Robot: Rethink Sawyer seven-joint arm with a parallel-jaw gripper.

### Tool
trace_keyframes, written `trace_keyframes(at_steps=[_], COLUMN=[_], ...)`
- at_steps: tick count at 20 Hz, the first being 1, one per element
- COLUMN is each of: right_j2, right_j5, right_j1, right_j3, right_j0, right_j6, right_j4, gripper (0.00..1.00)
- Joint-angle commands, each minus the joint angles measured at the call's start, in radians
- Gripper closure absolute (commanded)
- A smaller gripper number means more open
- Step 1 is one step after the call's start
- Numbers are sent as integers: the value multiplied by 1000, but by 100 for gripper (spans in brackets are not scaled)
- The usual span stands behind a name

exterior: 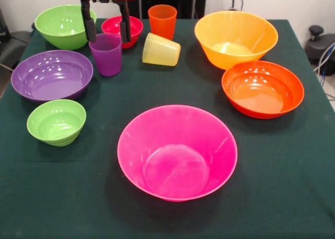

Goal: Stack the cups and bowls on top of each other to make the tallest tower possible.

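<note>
My gripper [109, 38] hangs open at the back left, its two black fingers [89, 24] on either side of the rim of the upright purple cup [106, 56], which they do not grip. The yellow cup [161, 49] lies on its side to the cup's right. The orange cup [162, 21] stands upright behind it. The bowls stand apart, nothing stacked: large pink [177, 151] in front, orange-red [261, 88], yellow-orange [235, 37], purple [51, 75], medium green [64, 25], small green [56, 121], and small red [111, 25] behind the fingers.
Everything sits on a dark green tablecloth [272, 197]. A black device with cables [319, 45] stands off the table at the right edge.
</note>
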Motion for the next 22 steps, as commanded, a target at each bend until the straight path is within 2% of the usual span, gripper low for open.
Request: trace_keyframes(at_steps=[1, 13, 22], right_j2=[-52, -82, -94], right_j5=[-16, -58, -47], right_j1=[32, 33, -16], right_j3=[81, 104, 143], right_j0=[34, 72, 106], right_j6=[26, 69, 91], right_j4=[-36, -29, 0], gripper=[0, 0, 0])
